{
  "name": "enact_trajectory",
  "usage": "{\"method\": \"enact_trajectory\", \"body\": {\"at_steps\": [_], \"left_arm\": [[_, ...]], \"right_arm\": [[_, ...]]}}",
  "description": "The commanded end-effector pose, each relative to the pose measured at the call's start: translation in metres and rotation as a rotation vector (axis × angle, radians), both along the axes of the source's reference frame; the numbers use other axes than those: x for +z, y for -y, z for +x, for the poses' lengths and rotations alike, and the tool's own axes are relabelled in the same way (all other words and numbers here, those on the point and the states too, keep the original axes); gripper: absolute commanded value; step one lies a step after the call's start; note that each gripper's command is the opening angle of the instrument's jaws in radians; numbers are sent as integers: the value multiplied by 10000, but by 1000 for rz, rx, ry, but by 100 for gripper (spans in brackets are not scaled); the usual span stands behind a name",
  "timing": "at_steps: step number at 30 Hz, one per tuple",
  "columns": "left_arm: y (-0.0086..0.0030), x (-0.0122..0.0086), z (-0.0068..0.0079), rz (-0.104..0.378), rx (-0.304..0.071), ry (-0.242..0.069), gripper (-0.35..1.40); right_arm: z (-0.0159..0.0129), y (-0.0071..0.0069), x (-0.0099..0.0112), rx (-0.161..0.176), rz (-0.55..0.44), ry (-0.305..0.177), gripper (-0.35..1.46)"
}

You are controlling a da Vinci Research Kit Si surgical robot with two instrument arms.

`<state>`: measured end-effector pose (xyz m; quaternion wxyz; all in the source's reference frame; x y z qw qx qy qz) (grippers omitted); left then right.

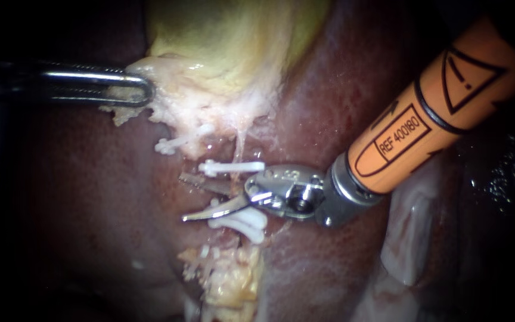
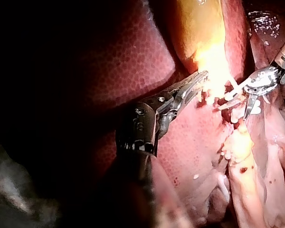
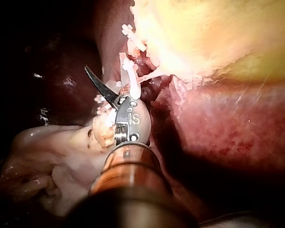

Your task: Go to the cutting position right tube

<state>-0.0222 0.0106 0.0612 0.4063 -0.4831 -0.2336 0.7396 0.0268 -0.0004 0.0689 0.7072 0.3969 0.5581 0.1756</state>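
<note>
Frame centre: right instrument (image 1: 182,197) blades gape wide, holding nothing, between upper clip (image 1: 233,167) and lower clip (image 1: 242,222). We should square them there, touching neither clip. Upper left: left instrument (image 1: 141,89) jaws clamp the gallbladder (image 1: 227,36) edge.

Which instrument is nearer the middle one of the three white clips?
Right. The right instrument has its open blades beside the middle clip, upper blade just under it. The left instrument is far off, jaws shut on the gallbladder edge.
</note>
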Motion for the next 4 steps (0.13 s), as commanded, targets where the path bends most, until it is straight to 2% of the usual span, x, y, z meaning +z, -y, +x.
{"method": "enact_trajectory", "body": {"at_steps": [1, 4], "left_arm": [[0, 0, 0, 0, 0, 0, -35], [0, 0, 0, 0, 0, 0, -35]], "right_arm": [[0, 0, 0, 0, 0, 0, 130], [0, 0, 0, 0, 5, 2, 130]]}}
